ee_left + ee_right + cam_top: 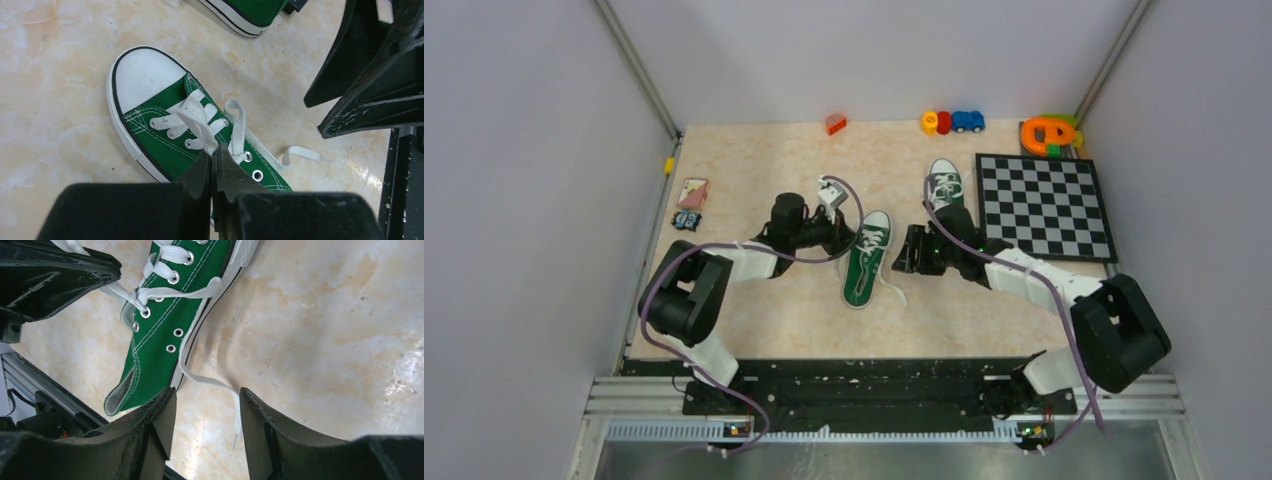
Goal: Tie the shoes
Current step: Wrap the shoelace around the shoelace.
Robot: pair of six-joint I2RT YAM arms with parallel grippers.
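The near shoe (864, 262) lies mid-bench (754, 300), its long axis running near to far with a slight tilt, white toe pointing to the far side; the far shoe (944, 186) sits beyond it to the right, toe likewise pointing away, heel hidden under the right arm (1034, 275); the left fingers (197, 172) are pressed together on a white lace (200, 125) over the near shoe; the right fingers (157, 415) stand apart, a loose lace end (237, 410) lying between them.
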